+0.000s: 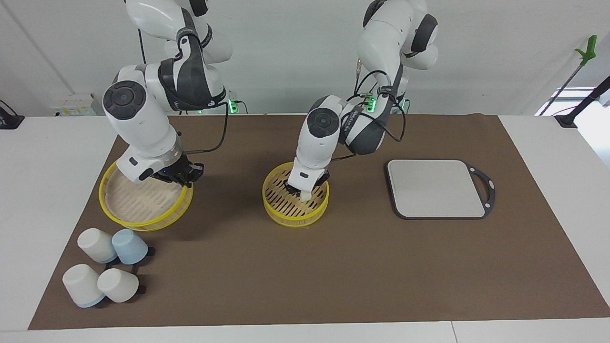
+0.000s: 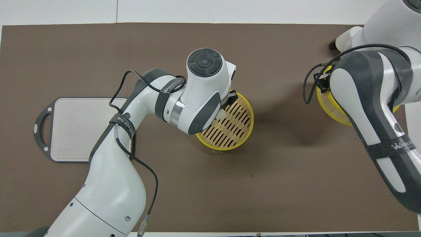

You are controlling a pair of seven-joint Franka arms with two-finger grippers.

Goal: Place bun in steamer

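The bun (image 1: pixel 305 195), a small cream-white lump, is pinched in my left gripper (image 1: pixel 304 191), which is shut on it and is above the steamer (image 1: pixel 295 220). The bun hangs well above the slatted base, roughly over its middle. In the overhead view the left wrist covers part of the steamer (image 2: pixel 233 128) and leaves the bun partly in sight. My right gripper (image 1: pixel 187 177) is shut on the rim of the steamer's lid (image 1: pixel 143 205). It holds the lid tilted, inner side up, toward the right arm's end of the table.
A flat grey tray (image 1: pixel 438 188) with a handle lies bare toward the left arm's end. Several upturned cups (image 1: pixel 106 267), white and pale blue, stand near the table corner at the right arm's end, farther from the robots than the lid.
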